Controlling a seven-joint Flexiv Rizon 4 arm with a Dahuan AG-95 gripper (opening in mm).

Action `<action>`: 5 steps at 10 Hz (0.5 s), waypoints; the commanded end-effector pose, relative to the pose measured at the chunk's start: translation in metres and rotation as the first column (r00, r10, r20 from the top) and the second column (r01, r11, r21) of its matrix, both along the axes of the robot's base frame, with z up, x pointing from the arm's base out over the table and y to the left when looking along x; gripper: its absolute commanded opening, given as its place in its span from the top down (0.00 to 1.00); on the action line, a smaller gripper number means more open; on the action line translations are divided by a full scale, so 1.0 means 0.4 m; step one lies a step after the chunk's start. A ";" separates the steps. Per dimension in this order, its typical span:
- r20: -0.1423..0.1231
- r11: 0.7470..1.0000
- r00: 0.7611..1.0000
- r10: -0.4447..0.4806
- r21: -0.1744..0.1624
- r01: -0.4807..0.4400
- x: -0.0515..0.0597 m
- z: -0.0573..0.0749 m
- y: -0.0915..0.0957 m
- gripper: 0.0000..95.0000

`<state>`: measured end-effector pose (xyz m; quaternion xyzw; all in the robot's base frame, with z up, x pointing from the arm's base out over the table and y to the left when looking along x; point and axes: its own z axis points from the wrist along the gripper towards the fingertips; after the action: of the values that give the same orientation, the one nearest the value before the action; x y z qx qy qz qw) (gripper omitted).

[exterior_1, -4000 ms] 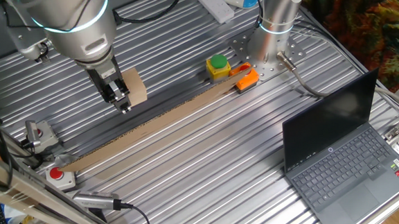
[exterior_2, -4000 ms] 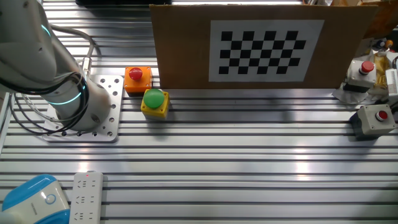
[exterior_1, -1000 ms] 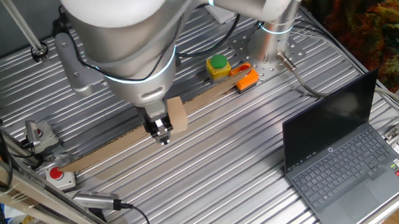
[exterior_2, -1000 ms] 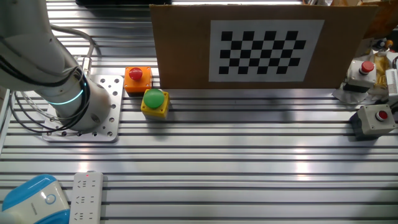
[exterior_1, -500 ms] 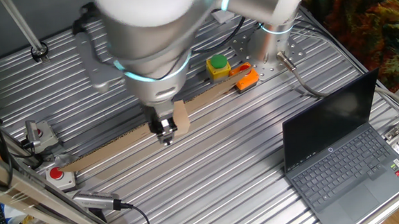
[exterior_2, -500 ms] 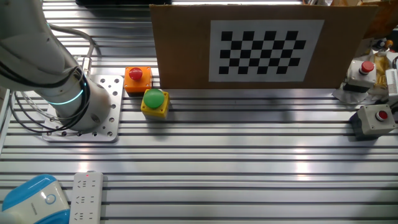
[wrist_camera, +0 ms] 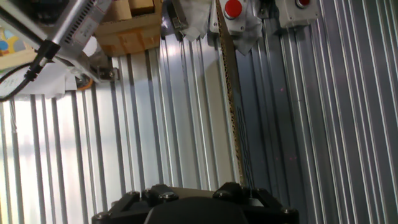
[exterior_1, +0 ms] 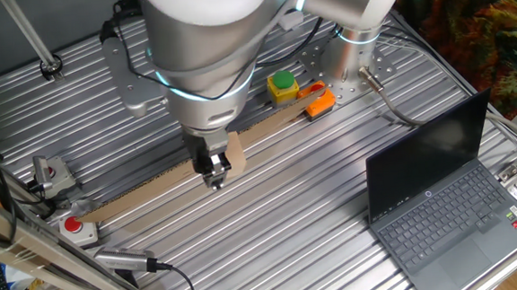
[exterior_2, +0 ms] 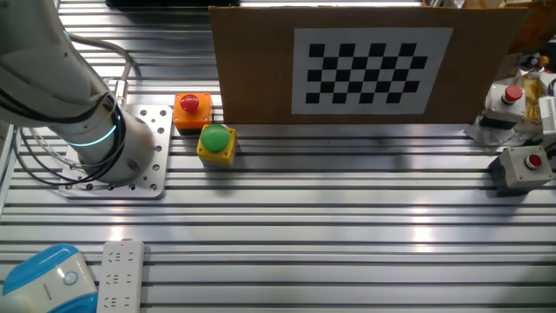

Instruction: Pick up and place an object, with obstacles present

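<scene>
The gripper [exterior_1: 213, 171] was closed on the wooden block [exterior_1: 232, 153] and held it in the air, with the block standing upright between the fingers and just above the long cardboard strip [exterior_1: 144, 190]. Beyond the strip, near the arm's base, stood a yellow button box [exterior_1: 283, 86] and an orange piece [exterior_1: 319, 103]. All this was on a ribbed metal table [exterior_1: 290, 215], with an open laptop [exterior_1: 442, 201] at its right side.

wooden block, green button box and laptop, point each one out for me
wooden block [exterior_1: 234, 153], one fixed view, on its tan face beside the jaws
green button box [exterior_1: 283, 85], one fixed view, on the green button on top
laptop [exterior_1: 447, 213], one fixed view, on the keyboard deck
</scene>
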<state>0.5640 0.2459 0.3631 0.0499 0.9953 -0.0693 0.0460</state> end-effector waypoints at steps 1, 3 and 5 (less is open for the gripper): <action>0.020 1.000 1.000 0.004 -0.003 -0.004 -0.017 -0.015 -0.013 1.00; 0.035 1.000 0.999 0.017 -0.005 -0.017 -0.057 -0.044 -0.041 1.00; 0.036 1.000 0.999 0.018 -0.006 -0.017 -0.072 -0.053 -0.050 1.00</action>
<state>0.5310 0.2213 0.3397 0.0425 0.9941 -0.0678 0.0726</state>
